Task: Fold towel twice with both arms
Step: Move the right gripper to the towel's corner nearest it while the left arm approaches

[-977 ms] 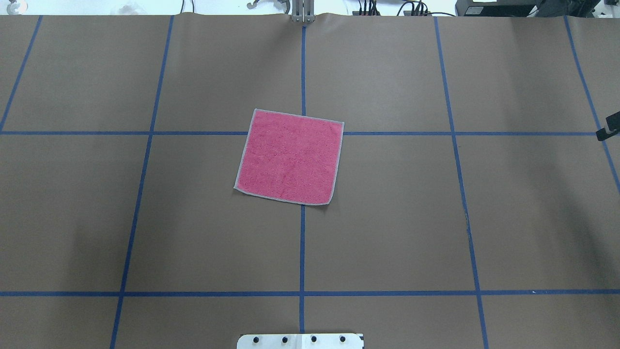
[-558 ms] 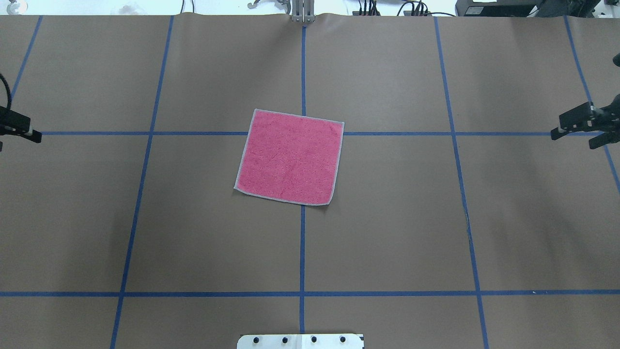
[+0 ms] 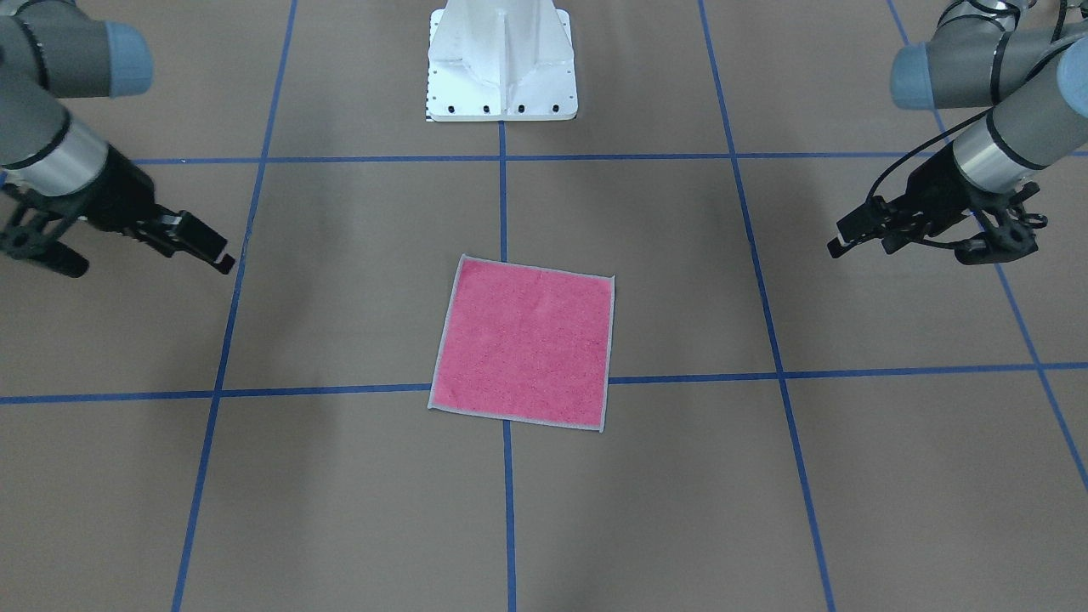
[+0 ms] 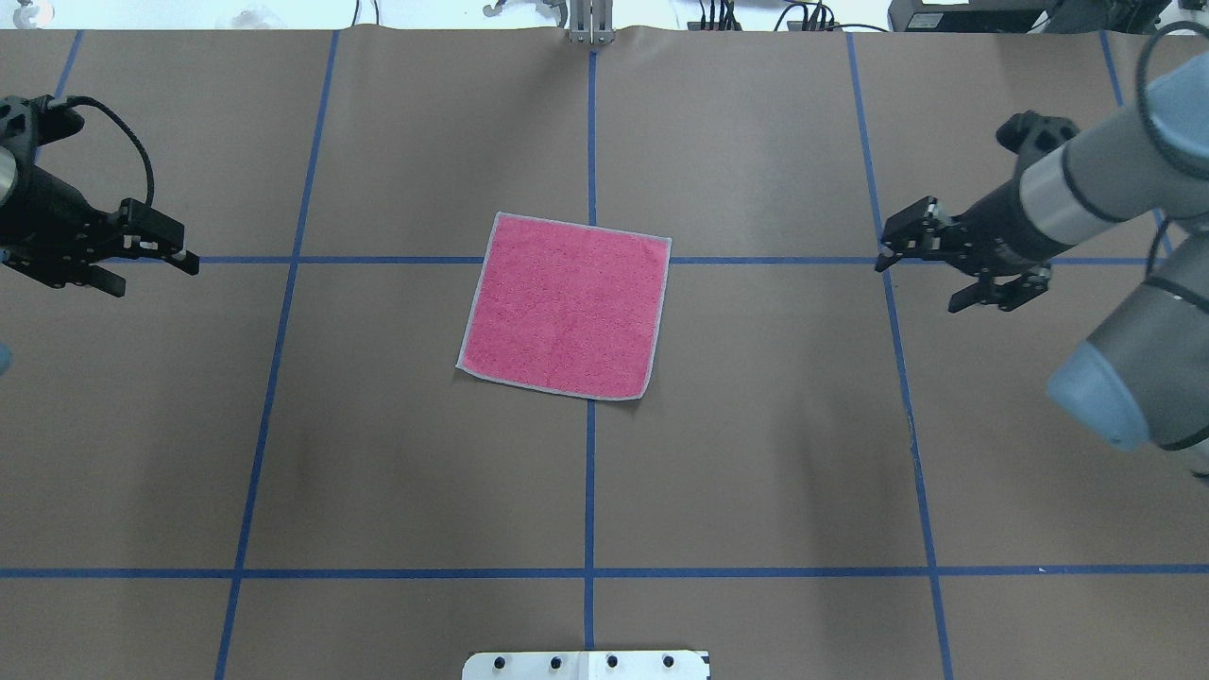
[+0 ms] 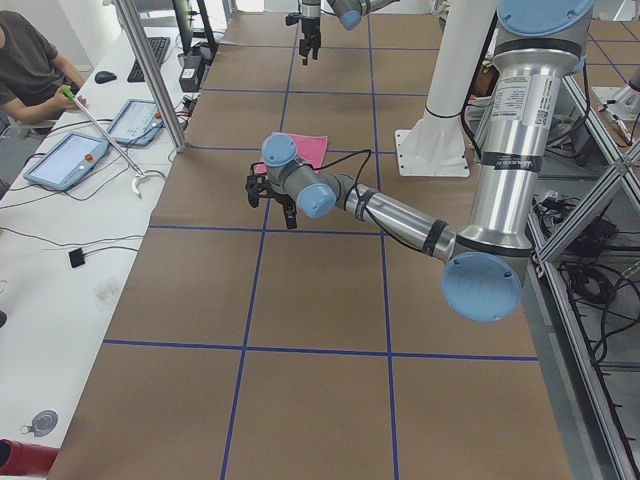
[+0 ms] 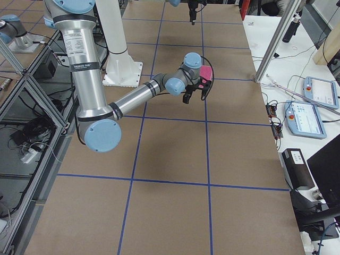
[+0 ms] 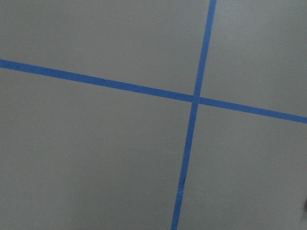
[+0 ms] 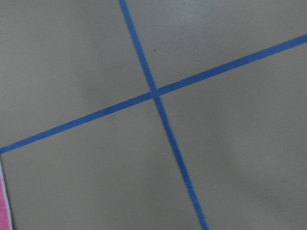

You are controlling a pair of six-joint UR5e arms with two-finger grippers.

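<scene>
Brown paper crossed by blue tape lines (image 4: 589, 491) covers your desk (image 4: 756, 472), and the towel (image 4: 565, 304) lies flat at its middle, over the crossing of two lines. It is pink face up and turned a little off square to the grid.

Expect it to be light, soft and limp. It will sag from wherever you lift it and slide on the paper if you push instead of pinching. The pale stitched edging looks like the firmest part, so take hold at corners. I would pick the two near corners, or the two far ones, one for each hand, so that the whole edge rises together and can be carried across to the opposite edge.

Your left hand (image 4: 156, 276) hangs at the far left of the desk and your right hand (image 4: 918, 283) at the right. Both are well apart from the towel, roughly level with its far edge, and neither touches it. Each hand has its fingers spread apart with nothing between them. Both arms reach in above the desk, fingers aimed nearly straight down. To pinch a corner against the desk, you will need to move a hand over it and lower it.
</scene>
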